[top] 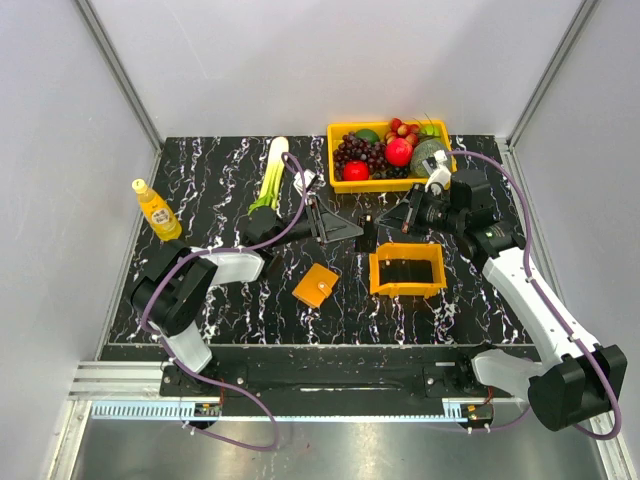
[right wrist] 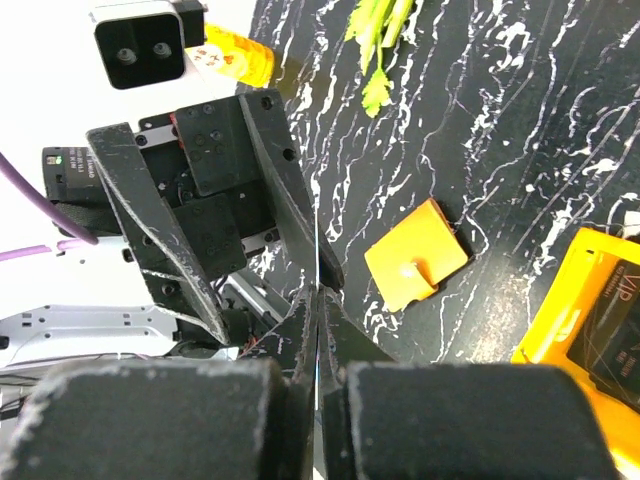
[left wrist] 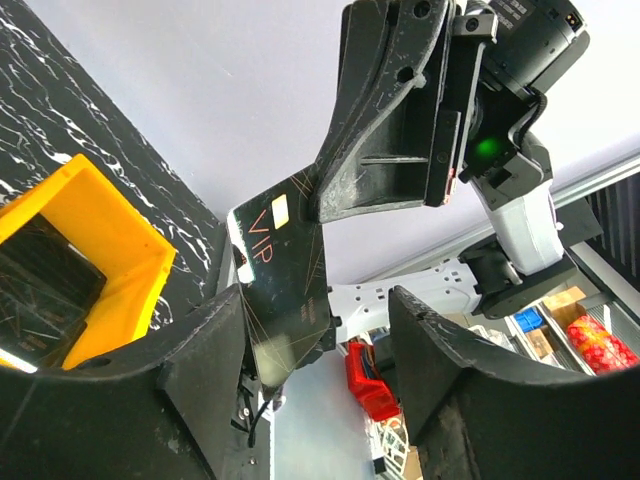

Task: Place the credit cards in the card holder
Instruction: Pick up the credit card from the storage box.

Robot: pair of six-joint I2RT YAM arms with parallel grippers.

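A black glossy credit card (left wrist: 285, 285) marked "VIP" is pinched in my right gripper (right wrist: 318, 295), which is shut on it; in the right wrist view I see the card only edge-on. In the top view the card (top: 367, 234) hangs above the table between both grippers. My left gripper (left wrist: 318, 300) is open, with the card's lower end between its fingers, close to the left finger (left wrist: 200, 350). In the top view the left gripper (top: 345, 228) faces the right gripper (top: 388, 220). The orange card holder (top: 316, 285) lies folded flat on the table and also shows in the right wrist view (right wrist: 415, 255).
A small orange tray (top: 374, 272) right of the holder holds more dark cards (left wrist: 40, 290). A yellow fruit basket (top: 338, 130) stands at the back. A bunch of celery and a yellow bottle (top: 157, 210) are on the left.
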